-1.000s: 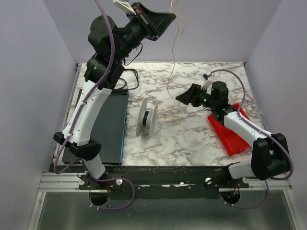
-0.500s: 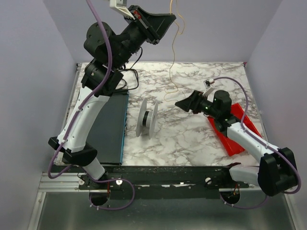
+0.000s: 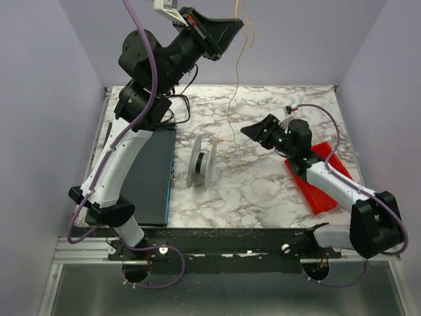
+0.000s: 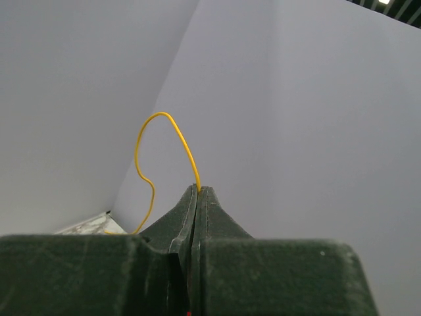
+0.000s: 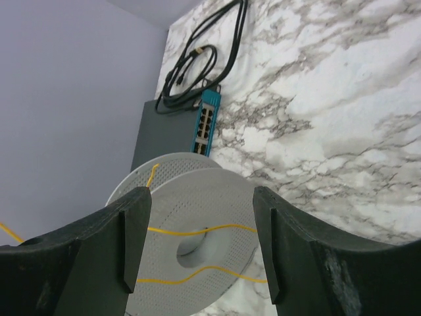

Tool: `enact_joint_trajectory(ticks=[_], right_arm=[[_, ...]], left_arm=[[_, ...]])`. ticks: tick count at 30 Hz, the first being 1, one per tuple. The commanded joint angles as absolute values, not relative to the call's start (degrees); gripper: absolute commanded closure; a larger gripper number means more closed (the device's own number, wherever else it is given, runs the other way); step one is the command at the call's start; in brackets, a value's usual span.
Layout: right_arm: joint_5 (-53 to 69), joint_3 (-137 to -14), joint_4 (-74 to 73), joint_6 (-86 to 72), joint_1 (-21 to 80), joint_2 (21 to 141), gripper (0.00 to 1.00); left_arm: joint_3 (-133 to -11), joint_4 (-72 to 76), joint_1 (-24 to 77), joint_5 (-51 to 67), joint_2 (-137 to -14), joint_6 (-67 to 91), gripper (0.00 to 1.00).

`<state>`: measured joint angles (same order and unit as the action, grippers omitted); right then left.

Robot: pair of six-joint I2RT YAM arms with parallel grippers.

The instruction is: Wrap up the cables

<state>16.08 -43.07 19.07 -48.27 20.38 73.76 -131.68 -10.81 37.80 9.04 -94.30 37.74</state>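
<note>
The thin yellow wire [image 3: 233,99] hangs from my left gripper [image 3: 231,26], which is raised high above the table's back and shut on it; the wire also shows in the left wrist view [image 4: 146,172], looping up from the closed jaws. It drops to the table near the grey spool [image 3: 201,162], which stands on edge mid-table. My right gripper [image 3: 253,131] is open, just right of the spool. In the right wrist view the spool [image 5: 191,230] sits between the open fingers, with two strands of wire [image 5: 197,232] crossing its face.
A dark grey network switch [image 3: 146,172] lies at the table's left with a black looped cord [image 3: 177,108] behind it, also in the right wrist view [image 5: 197,66]. A red tray [image 3: 316,178] lies under the right arm at the right.
My right gripper moved up and slightly left toward the spool. The hanging wire swung and shifted. My left arm stayed raised with small motion.
</note>
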Motion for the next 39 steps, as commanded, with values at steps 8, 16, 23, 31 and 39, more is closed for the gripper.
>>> enact_joint_trajectory(ticks=[8,16,23,31,39], right_arm=[[7.68,-37.46,21.64,-36.01,24.64,69.28,0.26],[6.17,-29.7,27.28,-29.71,24.66,66.17,0.26],[1.33,-35.79,24.7,-28.66,24.66,74.32,0.26],[-2.04,-43.04,23.55,-32.43,24.83,81.39,0.26],[3.0,-40.95,26.46,-35.18,24.85,82.04,0.26]], left_arm=[[-132.71,-10.02,38.89,8.61,-93.8,38.14,1.0],[-134.42,-10.44,39.2,9.1,-94.41,38.31,1.0],[-136.62,-10.29,39.63,10.23,-96.23,39.76,1.0],[-138.46,-11.34,39.8,10.46,-96.43,39.28,1.0],[-137.99,-11.95,39.67,10.11,-95.32,37.59,1.0]])
